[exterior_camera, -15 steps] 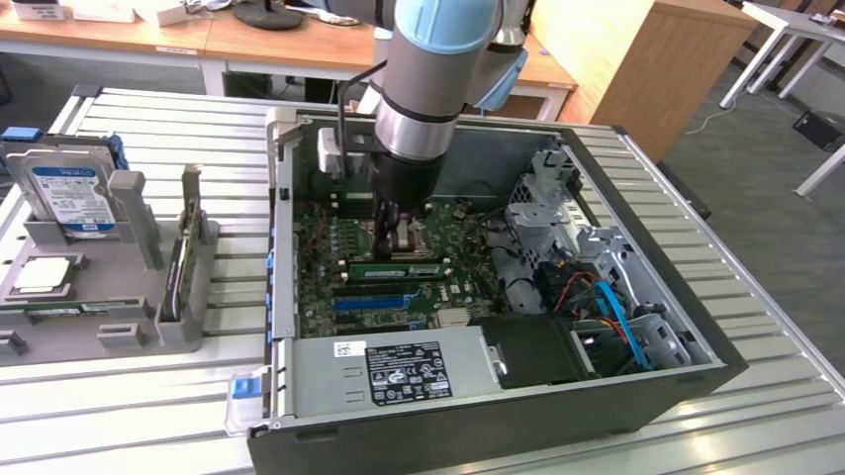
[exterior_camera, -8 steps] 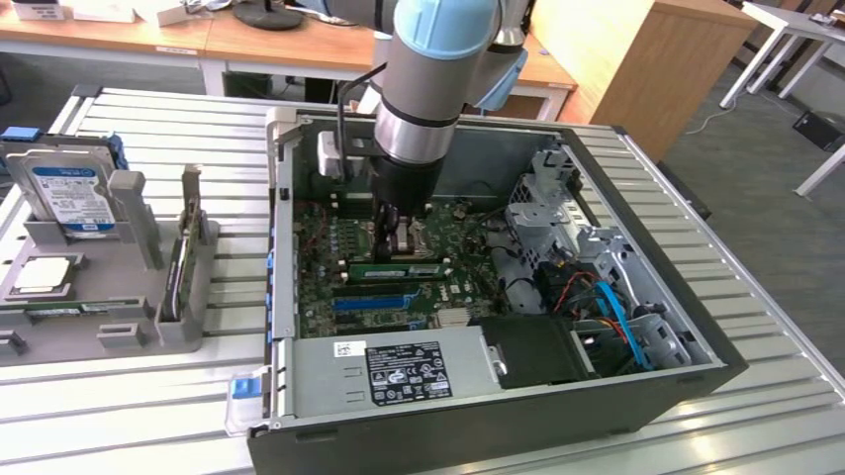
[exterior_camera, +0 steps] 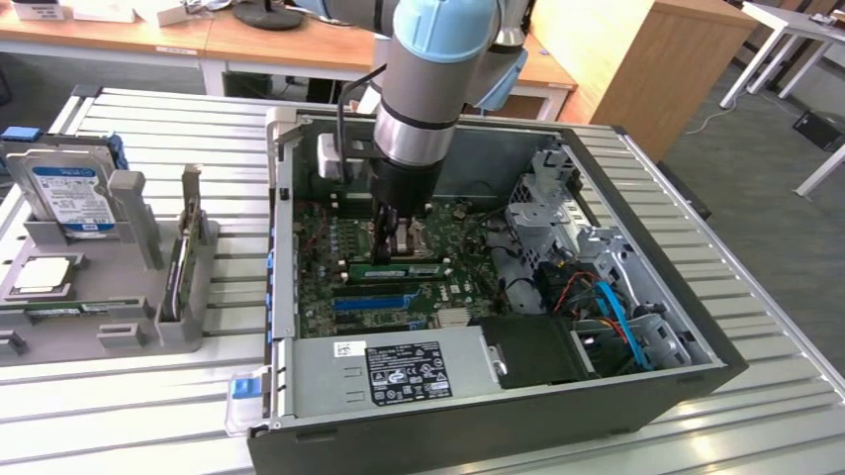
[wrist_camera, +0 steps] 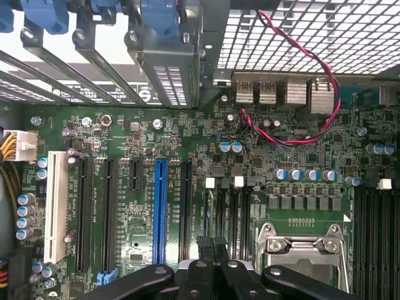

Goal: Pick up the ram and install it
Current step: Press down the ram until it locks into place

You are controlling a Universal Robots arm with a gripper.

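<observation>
The black two-fingered gripper (exterior_camera: pixel 394 247) is down inside the open black computer case (exterior_camera: pixel 687 341). Its fingers look pinched together, probably pressing the long green ram stick (exterior_camera: pixel 403 268) into its motherboard slot; grip itself is hard to confirm.

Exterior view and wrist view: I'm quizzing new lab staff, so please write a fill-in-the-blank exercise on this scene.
The gripper reaches down into the open computer ___.
The hard drive stands at the exterior view's ___.
In the wrist view, one long slot is coloured ___.
Missing words: case; left; blue.
</observation>
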